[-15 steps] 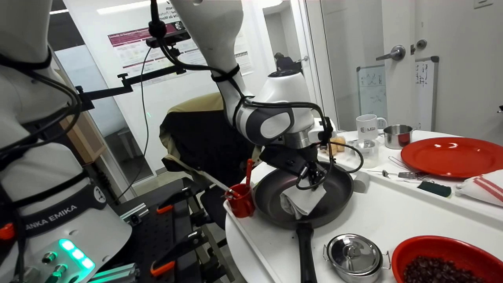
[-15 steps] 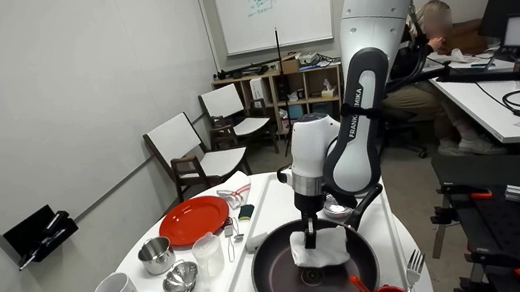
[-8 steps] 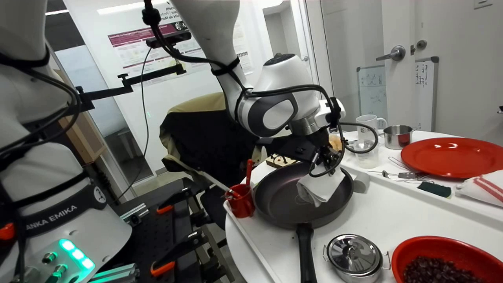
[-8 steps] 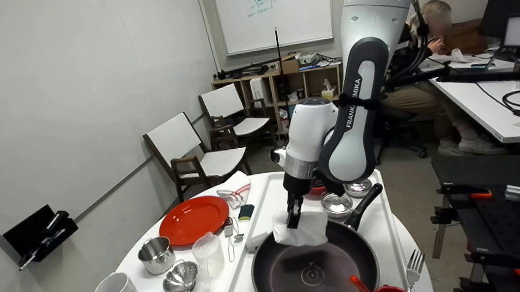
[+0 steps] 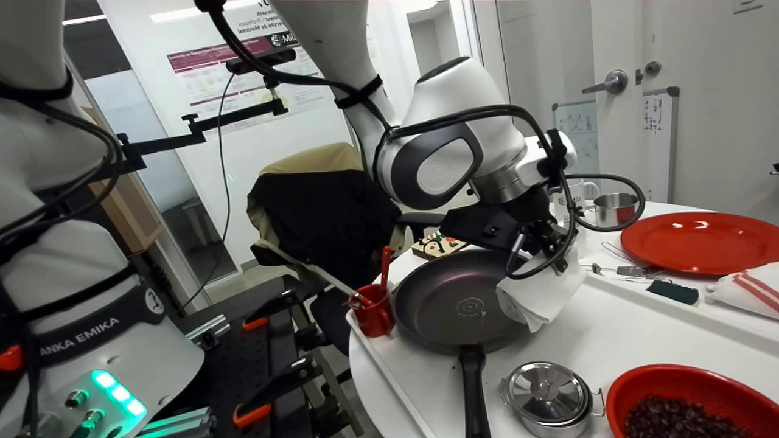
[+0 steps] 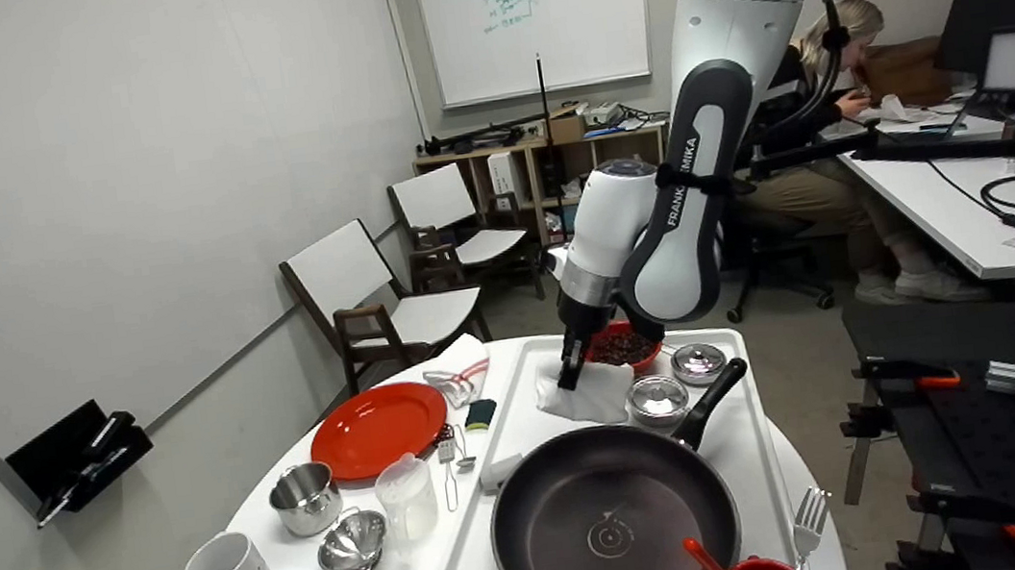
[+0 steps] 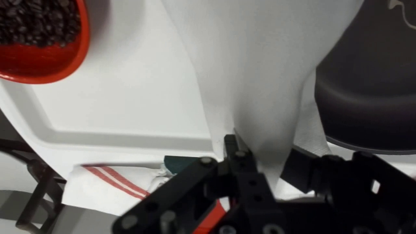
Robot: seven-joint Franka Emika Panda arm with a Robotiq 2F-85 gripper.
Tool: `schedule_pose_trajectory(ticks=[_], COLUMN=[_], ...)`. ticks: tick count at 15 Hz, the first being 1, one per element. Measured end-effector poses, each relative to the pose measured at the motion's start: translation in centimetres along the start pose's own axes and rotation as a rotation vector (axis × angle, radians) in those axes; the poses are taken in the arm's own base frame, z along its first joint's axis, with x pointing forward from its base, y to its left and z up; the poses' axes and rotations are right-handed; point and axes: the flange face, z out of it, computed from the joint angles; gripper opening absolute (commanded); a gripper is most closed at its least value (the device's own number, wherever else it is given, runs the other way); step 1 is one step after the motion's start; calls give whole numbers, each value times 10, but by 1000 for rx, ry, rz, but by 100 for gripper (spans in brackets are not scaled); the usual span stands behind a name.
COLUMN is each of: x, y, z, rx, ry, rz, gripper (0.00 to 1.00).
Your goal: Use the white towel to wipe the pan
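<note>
The white towel (image 5: 541, 298) hangs from my gripper (image 5: 560, 258) over the white tray, beyond the pan's rim. In an exterior view the towel (image 6: 591, 398) is past the far side of the pan, left of a small lidded pot. My gripper (image 6: 570, 374) is tilted and shut on the towel. In the wrist view the towel (image 7: 260, 58) is bunched between the fingers of the gripper (image 7: 261, 151). The dark pan (image 6: 598, 550) sits on the tray with its bare inside showing. It also shows at the right of the wrist view (image 7: 367, 74).
A red bowl of dark beans (image 5: 688, 401) and lidded steel pots (image 6: 659, 399) stand on the tray near the towel. A red cup with utensils (image 5: 372, 311) stands beside the pan. A red plate (image 6: 380, 428), a sponge (image 6: 480, 414) and a red-striped towel (image 5: 748, 291) lie outside the tray.
My gripper has carried the towel from inside the pan, over its rim, to above the tray on the red bowl's side. The pan has stayed in place.
</note>
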Motion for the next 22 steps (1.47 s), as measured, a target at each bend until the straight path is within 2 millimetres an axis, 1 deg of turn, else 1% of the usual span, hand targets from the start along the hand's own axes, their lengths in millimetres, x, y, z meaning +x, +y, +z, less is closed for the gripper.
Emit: schedule_pose_trajectory(ticks=[4,8,12,15,18,22], x=[-8,-16,-23,-25,-23,-13], y=[20,33,39,39,39,43], z=[0,0,0,0,-1,3], rx=[-34,-60,-75,-78,-79,-83], ry=[-12,-26,-30,-28,-21,-4], rz=[54,92,112,119,127,145], gripper=[4,4,4,4,4,4])
